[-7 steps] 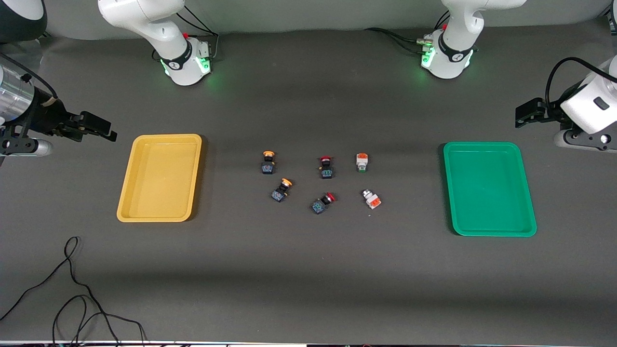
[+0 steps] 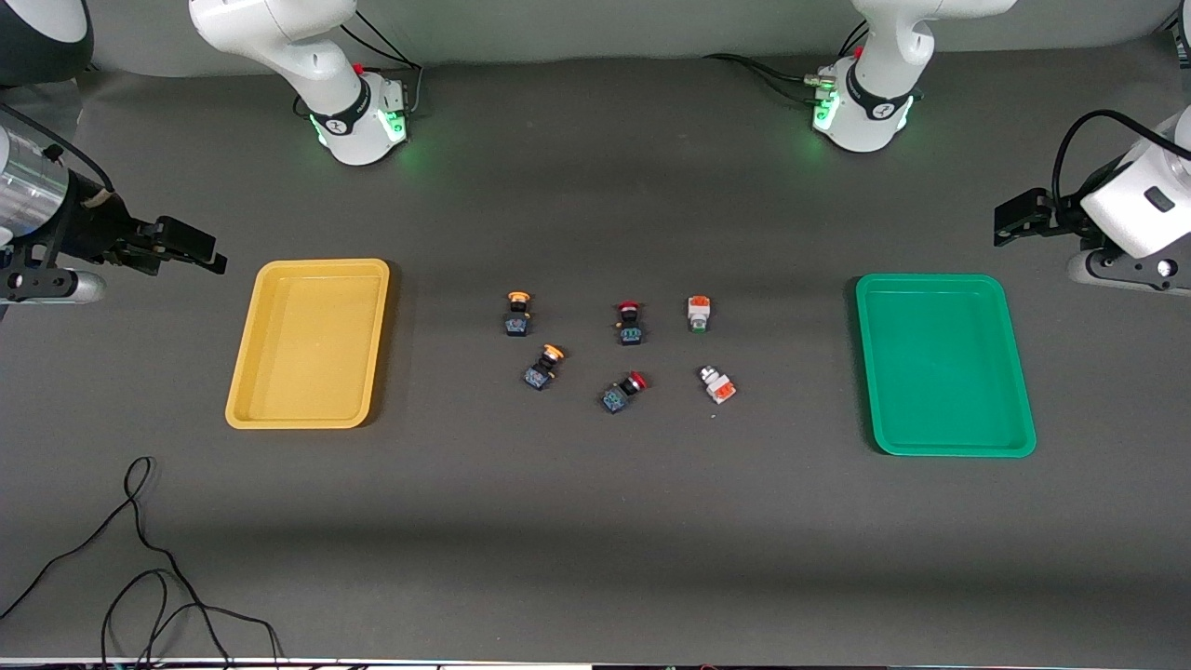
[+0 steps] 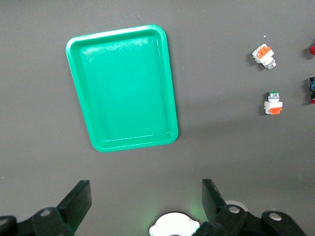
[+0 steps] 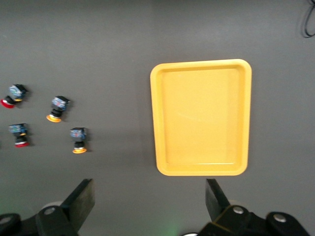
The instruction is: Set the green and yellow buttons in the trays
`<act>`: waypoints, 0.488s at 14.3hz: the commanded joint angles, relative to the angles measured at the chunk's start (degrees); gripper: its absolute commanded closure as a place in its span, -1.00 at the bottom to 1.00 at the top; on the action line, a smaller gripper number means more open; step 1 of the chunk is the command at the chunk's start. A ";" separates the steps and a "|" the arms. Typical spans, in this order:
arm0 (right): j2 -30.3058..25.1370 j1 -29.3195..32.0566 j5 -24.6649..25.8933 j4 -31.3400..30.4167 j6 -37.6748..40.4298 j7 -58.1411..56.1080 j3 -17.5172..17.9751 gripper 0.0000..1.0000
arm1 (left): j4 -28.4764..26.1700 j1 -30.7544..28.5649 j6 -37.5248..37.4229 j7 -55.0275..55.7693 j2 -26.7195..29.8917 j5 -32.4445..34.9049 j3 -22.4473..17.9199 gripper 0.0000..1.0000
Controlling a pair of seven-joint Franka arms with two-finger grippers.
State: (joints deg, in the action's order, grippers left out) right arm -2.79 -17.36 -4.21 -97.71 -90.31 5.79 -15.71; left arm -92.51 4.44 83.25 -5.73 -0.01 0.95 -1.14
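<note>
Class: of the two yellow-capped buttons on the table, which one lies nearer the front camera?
The yellow-capped button lying tilted, with its cap pointing toward the left arm's end. The other yellow-capped button sits farther away, with its cap pointing at the robots' bases.

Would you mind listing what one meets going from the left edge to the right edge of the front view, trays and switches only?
Yellow tray → yellow-capped buttons → red-capped switches → white-and-orange green buttons → green tray.

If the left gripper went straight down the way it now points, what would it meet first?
Probably bare table beside the green tray, at the left arm's end. The left gripper hangs open and empty, and nothing lies between its fingers, though depth is uncertain.
</note>
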 commanded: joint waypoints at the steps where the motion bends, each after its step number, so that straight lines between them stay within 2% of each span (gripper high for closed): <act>1: 0.86 -0.49 2.46 2.52 2.15 -0.95 -0.28 -1.00 | -1.62 0.92 0.07 -0.86 1.50 -1.21 -0.79 -1.00; 3: 0.86 -0.49 2.54 3.14 2.33 -0.96 -0.29 -1.00 | -3.98 1.18 1.73 -0.77 2.11 -1.56 -0.79 -1.00; 7: 2.87 -3.11 2.46 4.28 3.56 0.01 0.07 -1.00 | -19.42 1.44 12.18 2.73 9.83 -1.83 2.89 -1.00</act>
State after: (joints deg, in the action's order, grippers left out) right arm -2.40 -18.23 -3.04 -95.97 -88.33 5.79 -15.49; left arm -100.96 5.02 89.65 -5.40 2.43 -0.48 0.26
